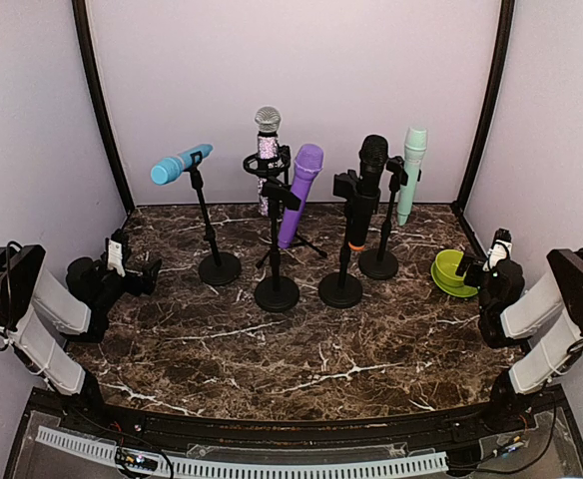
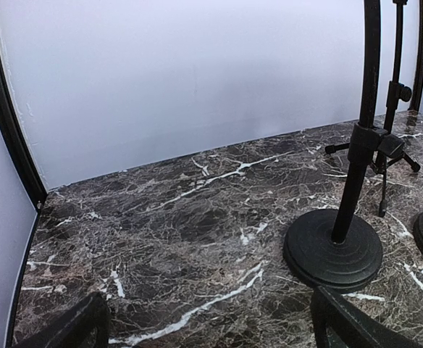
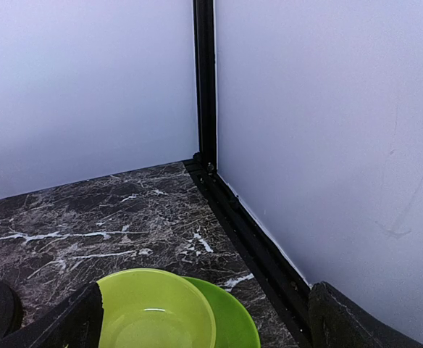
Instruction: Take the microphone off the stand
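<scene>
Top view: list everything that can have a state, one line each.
Blue microphone, mounted, tilted.
Silver microphone, mounted, upright.
Purple microphone, mounted, leaning.
Black microphone, mounted, upright.
Mint microphone, mounted, nearly upright.
Green bowls, nested, top one empty.
Left gripper, open, holding nothing.
Right gripper, open, holding nothing.

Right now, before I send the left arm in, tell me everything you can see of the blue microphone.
The blue microphone is a light-blue, plastic-looking handheld, its rounded head the same colour. It sits tilted near level, head lower to the left, tail higher to the right, held by a black clip atop the leftmost stand, a thin pole on a round base. Nothing else touches it.
</scene>
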Controlling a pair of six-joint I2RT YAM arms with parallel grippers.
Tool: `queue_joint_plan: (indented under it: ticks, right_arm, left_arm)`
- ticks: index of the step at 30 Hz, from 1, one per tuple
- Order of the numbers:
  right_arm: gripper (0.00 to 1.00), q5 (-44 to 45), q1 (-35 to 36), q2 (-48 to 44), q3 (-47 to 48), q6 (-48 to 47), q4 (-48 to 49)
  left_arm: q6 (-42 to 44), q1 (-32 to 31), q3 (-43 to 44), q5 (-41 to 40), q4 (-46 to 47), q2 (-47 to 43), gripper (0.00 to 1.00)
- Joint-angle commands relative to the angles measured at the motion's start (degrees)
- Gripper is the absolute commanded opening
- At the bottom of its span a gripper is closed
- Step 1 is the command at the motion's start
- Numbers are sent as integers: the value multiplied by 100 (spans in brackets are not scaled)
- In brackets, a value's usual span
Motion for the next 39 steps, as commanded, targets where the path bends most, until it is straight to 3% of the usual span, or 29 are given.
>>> queue_joint_plan:
  ticks: [1, 12, 14, 16, 26, 30, 31, 35, 39]
  right_arm:
    - [100, -52, -3, 34, 62, 19, 179]
    - [100, 388, 90, -343, 86, 45, -75]
    - [100, 1148, 224, -843, 461, 205, -1286]
    - [100, 1314, 215, -1371, 762, 364, -2195]
    - [100, 653, 275, -3499, 926, 745, -4311]
    - [100, 344, 287, -3834, 1249, 870, -4850]
    - [100, 318, 278, -3887, 1291, 1091, -4914]
    - [100, 56, 232, -4243, 1318, 2102, -4787]
    - [100, -966, 195, -4364, 1466, 1950, -4842]
  left_arm:
    - [-26, 6, -46, -9, 100, -5, 99]
    - [-23, 6, -18, 82, 64, -35, 99]
    - [52, 6, 66, 127, -386, -222, 99]
    - [33, 8, 41, 130, -253, -229, 99]
    - [-74, 39, -56, 87, -56, -293, 99]
    - [144, 70, 907, 571, -2591, -1366, 99]
    - [61, 75, 1107, 585, -2857, -1521, 99]
    - [279, 87, 2229, 1315, -5280, -1522, 99]
    - [597, 87, 2776, 2653, -6297, -1638, 99]
